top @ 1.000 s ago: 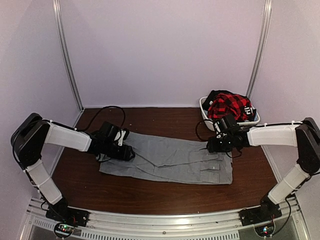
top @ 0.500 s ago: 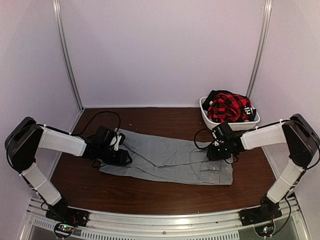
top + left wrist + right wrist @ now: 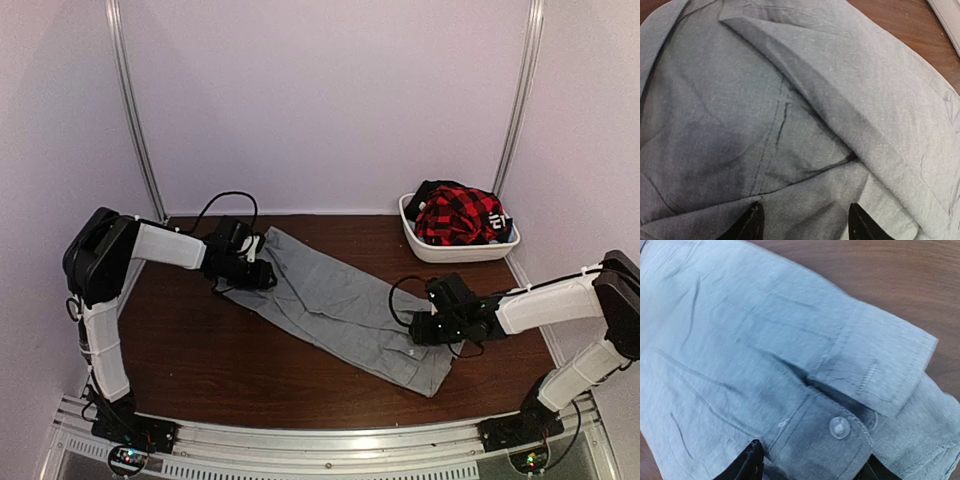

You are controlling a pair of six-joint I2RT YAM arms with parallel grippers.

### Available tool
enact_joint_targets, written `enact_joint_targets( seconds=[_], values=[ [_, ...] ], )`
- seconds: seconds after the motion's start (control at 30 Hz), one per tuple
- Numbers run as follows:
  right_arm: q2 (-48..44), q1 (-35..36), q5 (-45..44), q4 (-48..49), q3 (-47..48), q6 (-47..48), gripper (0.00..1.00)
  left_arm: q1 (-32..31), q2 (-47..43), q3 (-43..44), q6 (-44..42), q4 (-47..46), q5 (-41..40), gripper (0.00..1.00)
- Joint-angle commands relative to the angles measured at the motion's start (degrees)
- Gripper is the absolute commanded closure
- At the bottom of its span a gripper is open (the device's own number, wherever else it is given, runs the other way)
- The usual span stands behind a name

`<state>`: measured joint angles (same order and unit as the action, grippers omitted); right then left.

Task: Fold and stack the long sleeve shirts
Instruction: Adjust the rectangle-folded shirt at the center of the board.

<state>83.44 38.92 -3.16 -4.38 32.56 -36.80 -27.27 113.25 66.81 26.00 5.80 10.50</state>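
A light-grey button-up shirt [image 3: 340, 305] lies folded into a long strip, running diagonally from far left to near right on the brown table. My left gripper [image 3: 262, 272] sits on its far left end. In the left wrist view the fingers [image 3: 756, 225] stand wide apart, with flat cloth [image 3: 805, 125] between them. My right gripper [image 3: 418, 328] sits on the near right end. In the right wrist view its jaws are spread over a buttoned cuff [image 3: 840, 427]. A red plaid shirt [image 3: 458, 215] lies bunched in a basket.
A white basket [image 3: 440, 250] stands at the back right with the plaid shirt and a dark garment. Black cables loop beside both wrists. Bare brown table [image 3: 200, 370] shows in front of the shirt. White walls and metal posts enclose the cell.
The shirt has swung from lying across the table to a diagonal. My left gripper moved away to the back with its end. My right gripper moved toward the front with its end.
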Motion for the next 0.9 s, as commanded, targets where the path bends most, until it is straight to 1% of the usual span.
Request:
enact_joint_targets(
  seconds=[0.0, 0.1, 0.2, 0.27, 0.37, 0.4, 0.53, 0.6, 0.77, 0.87],
  values=[
    [-0.2, 9.5, 0.7, -1.1, -2.8, -11.4, 0.41, 1.6, 10.5, 10.8, -3.5, 7.2, -1.9, 0.41],
    [0.2, 16.5, 0.6, -0.7, -1.5, -14.5, 0.41, 3.6, 13.2, 17.0, -3.4, 6.9, -2.1, 0.40],
    [1.0, 22.6, -1.0, -2.4, 2.0, -13.3, 0.39, 4.7, 13.6, 21.2, -3.3, 6.0, -2.7, 0.38],
    [1.1, 24.7, -2.9, -5.6, 5.0, -11.5, 0.37, 4.8, 13.3, 23.2, -3.4, 6.0, -3.0, 0.37],
    [0.0, 25.1, -6.7, -9.5, 8.4, -8.5, 0.31, 4.9, 10.6, 22.1, -3.0, 5.6, -3.6, 0.35],
    [-0.5, 25.1, -8.0, -10.4, 9.5, -7.4, 0.28, 4.9, 9.1, 20.3, -2.6, 4.7, -3.9, 0.33],
    [-0.8, 24.1, -9.9, -11.1, 14.0, -1.2, 0.18, 4.8, -0.9, 9.4, -0.3, -2.1, -4.4, 0.12],
    [1.3, 22.7, -9.6, -10.4, 17.0, 2.4, 0.17, 4.8, -5.7, 3.7, 1.7, -6.4, -3.4, 0.03],
    [10.0, 19.1, -8.6, -8.8, 28.1, 12.1, 0.17, 4.9, -17.6, -9.8, 7.3, -14.5, 0.9, 0.02],
    [16.9, 16.2, -3.9, -6.8, 36.3, 16.4, 0.18, 4.8, -23.9, -16.2, 8.8, -16.9, 3.5, 0.02]
  ],
)
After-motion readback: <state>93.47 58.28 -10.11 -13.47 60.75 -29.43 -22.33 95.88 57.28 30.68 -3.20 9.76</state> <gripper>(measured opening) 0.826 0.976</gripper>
